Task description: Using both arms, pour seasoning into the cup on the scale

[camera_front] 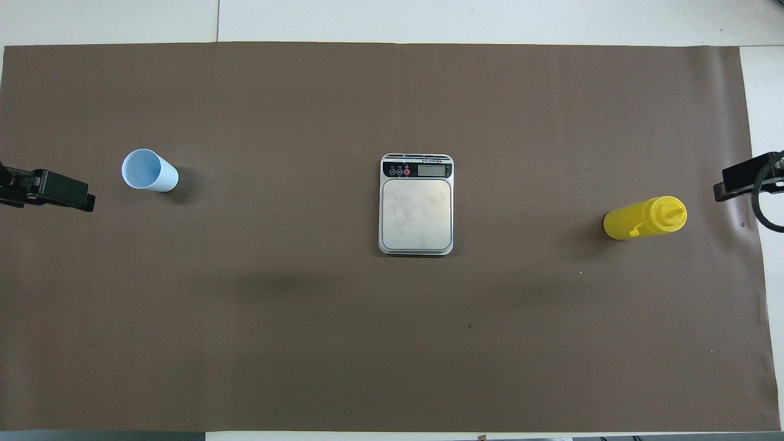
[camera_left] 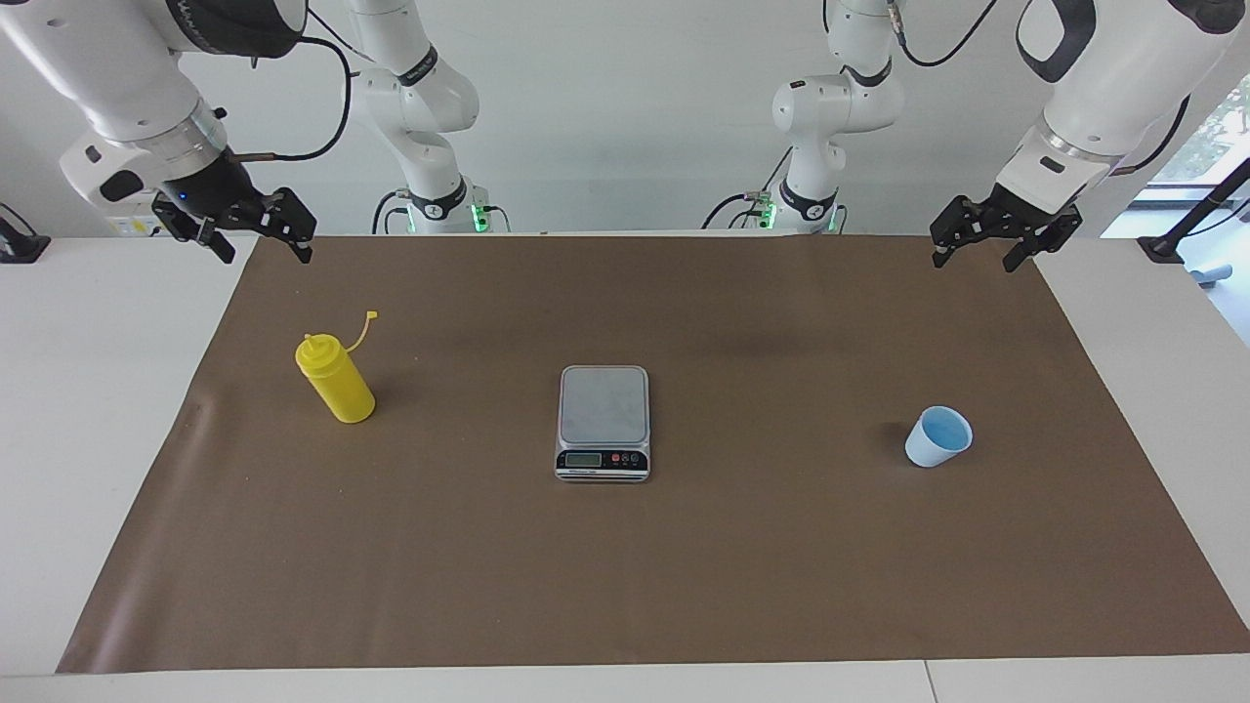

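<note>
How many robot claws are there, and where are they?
2. The right gripper hangs over the table, at the yellow bottle's end. The left gripper hangs over the table at the cup's end.

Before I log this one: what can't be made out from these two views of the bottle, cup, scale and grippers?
- Scale display reading: too small in both views.
- Seasoning bottle: how full it is, hidden by its opaque yellow wall.
- Cup: the bottom inside is hidden by its own wall in the facing view.
- Left gripper and right gripper: cut off by the side edges in the overhead view.
</note>
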`<action>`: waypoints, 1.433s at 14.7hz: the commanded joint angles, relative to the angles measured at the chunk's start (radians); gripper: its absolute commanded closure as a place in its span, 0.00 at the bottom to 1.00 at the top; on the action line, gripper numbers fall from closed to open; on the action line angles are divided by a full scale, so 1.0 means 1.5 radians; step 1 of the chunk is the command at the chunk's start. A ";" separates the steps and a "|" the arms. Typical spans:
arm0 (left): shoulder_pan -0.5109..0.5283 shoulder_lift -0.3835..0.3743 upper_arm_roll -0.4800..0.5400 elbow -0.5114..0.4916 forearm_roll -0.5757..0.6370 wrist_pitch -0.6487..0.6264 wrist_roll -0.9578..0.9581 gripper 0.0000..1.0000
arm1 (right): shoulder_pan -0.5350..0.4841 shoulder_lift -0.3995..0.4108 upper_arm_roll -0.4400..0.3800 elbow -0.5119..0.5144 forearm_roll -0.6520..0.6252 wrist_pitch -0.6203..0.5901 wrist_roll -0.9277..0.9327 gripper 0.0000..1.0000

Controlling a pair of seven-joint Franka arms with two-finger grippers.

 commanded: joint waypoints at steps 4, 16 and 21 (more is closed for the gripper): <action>-0.008 -0.010 0.004 -0.005 0.012 -0.006 -0.003 0.00 | -0.005 -0.012 0.006 -0.014 -0.004 0.005 -0.017 0.00; 0.009 0.046 0.006 -0.068 0.011 0.178 0.001 0.00 | -0.016 -0.012 0.009 -0.018 0.007 0.027 0.010 0.00; 0.042 0.098 0.007 -0.128 0.011 0.305 0.002 0.00 | -0.041 -0.021 0.005 -0.043 0.098 0.029 0.429 0.00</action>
